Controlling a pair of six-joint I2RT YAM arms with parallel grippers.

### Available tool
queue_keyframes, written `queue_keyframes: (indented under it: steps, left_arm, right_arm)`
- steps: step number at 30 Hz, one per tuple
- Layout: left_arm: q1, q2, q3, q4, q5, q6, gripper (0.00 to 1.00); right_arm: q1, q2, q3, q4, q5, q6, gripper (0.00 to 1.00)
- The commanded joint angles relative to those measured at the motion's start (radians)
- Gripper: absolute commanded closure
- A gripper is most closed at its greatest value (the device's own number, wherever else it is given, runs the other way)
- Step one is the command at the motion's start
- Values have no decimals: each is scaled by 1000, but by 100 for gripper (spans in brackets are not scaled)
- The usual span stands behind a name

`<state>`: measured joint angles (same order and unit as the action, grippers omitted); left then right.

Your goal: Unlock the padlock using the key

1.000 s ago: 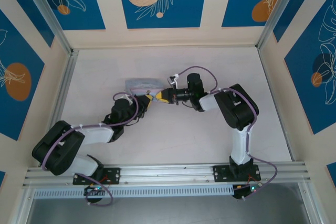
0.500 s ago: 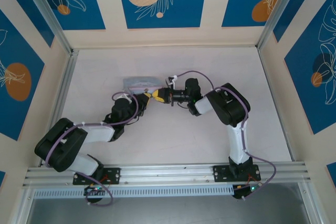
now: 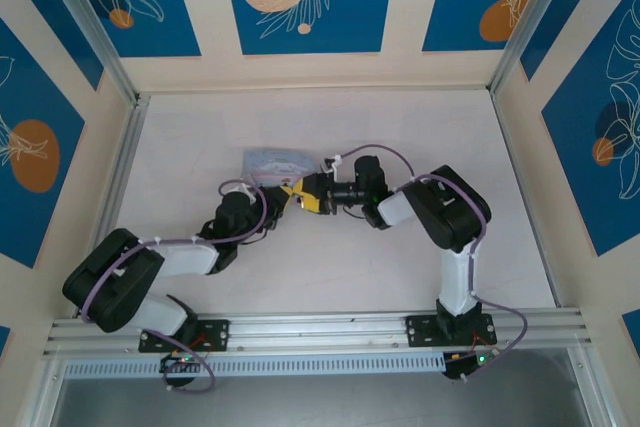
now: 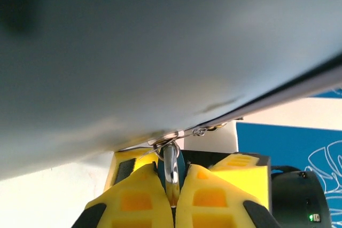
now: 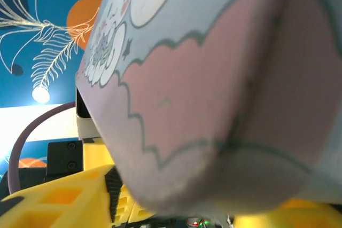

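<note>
Both grippers are nearly where they were half a second ago, so they still meet just below the pale blue cartoon-printed rectangular tin (image 3: 275, 160) on the pale bench (image 3: 420, 127). From where I stand, the left tool (image 3: 286, 192) is clamped on the tiny dark blue padlock (image 4: 171, 165), its silvery shackle pointing straight up at the tin's edge. The right tool (image 3: 304, 197) faces it nose to nose from the right, fingers apart. I'd judge the key must travel that line; the keyhole is hidden.
</note>
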<state>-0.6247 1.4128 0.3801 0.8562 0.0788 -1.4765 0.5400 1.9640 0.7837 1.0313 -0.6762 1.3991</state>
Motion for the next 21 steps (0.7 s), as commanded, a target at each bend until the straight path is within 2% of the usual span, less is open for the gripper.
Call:
queue_keyframes:
  steps: [1, 6, 9, 13, 16, 18, 21]
  left_arm:
    - [-23, -64, 12, 38, 87, 49, 100]
    - [-18, -71, 20, -2, 93, 55, 100]
    - [-18, -62, 21, -13, 98, 44, 100]
    - [-16, -60, 34, -43, 112, 50, 100]
    - [-14, -55, 47, -66, 120, 53, 100]
    - [-15, -52, 54, -77, 124, 51, 100]
    - [-14, -46, 57, -76, 129, 43, 100]
  right_arm:
    - [-18, -89, -50, -163, 27, -121, 36]
    - [-40, -259, -98, -444, 86, -286, 34]
    - [-38, -362, -74, -682, 150, -441, 34]
    - [-21, -464, 1, -966, 278, -679, 37]
    - [45, -496, 98, -1159, 455, -900, 40]
    - [85, -494, 136, -1222, 547, -998, 43]
    - [123, -484, 158, -1246, 621, -1083, 48]
